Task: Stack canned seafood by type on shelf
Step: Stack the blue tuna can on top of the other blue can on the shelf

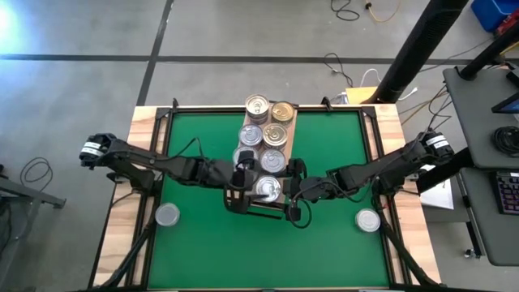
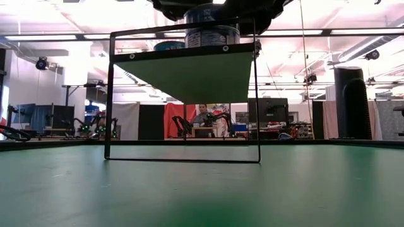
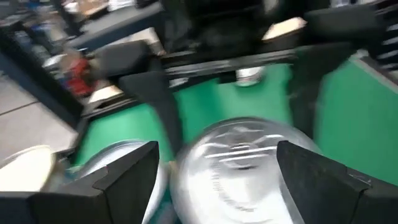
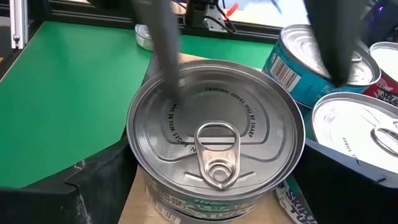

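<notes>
I've got both grippers meeting at the near end of the long light-wood shelf [image 1: 285, 130], left gripper [image 1: 243, 180] and right gripper [image 1: 293, 191] spread wide either side of the silver-topped round tin [image 1: 267, 189], neither visibly clamping, so next I'd close the left one on the tin while the right stays by it.

Both my arms reached inward from opposite sides of the tabletop [image 1: 324, 138], elbows low, wrists nearly meeting above its middle. My left claw [image 1: 243, 188] came in from the left side, fingers [image 3: 127, 177] spread wide. My right claw [image 1: 285, 191] faced it from the right side, its jaws also standing wide apart, the two claws just beside each other.
</notes>
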Tool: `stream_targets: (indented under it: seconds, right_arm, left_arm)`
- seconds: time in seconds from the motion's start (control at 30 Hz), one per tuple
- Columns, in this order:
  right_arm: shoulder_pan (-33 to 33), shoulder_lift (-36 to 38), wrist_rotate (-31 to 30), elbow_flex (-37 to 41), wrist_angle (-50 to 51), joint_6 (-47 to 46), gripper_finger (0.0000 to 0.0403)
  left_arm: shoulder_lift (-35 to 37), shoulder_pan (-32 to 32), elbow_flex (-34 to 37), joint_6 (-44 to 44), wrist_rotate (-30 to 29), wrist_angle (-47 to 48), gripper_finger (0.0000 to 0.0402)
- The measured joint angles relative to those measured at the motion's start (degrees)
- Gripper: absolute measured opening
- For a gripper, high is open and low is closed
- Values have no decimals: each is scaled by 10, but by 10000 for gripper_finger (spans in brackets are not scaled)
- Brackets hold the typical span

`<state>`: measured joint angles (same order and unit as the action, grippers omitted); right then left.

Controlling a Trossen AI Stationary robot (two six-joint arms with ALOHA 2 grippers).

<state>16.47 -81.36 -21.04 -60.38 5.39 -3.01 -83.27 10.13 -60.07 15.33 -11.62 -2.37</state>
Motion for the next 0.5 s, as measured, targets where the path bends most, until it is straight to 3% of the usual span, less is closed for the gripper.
stream_targets:
  seconds: [0.13, 0.23, 0.33, 0.5]
  right_arm:
    - [0, 0, 0, 0, 2, 0, 384]
    - [0, 0, 0, 0, 2, -1, 384]
    - [0, 0, 0, 0, 3, -10, 384]
    - [0, 0, 0, 0, 3, -11, 384]
  left_arm:
    - [0, 4, 0, -10, 8, -9, 308]
    - [0, 3, 0, -14, 6, -15, 282]
    - [-3, 3, 0, -32, 9, -27, 218]
    - [-23, 3, 0, -72, 33, -51, 60]
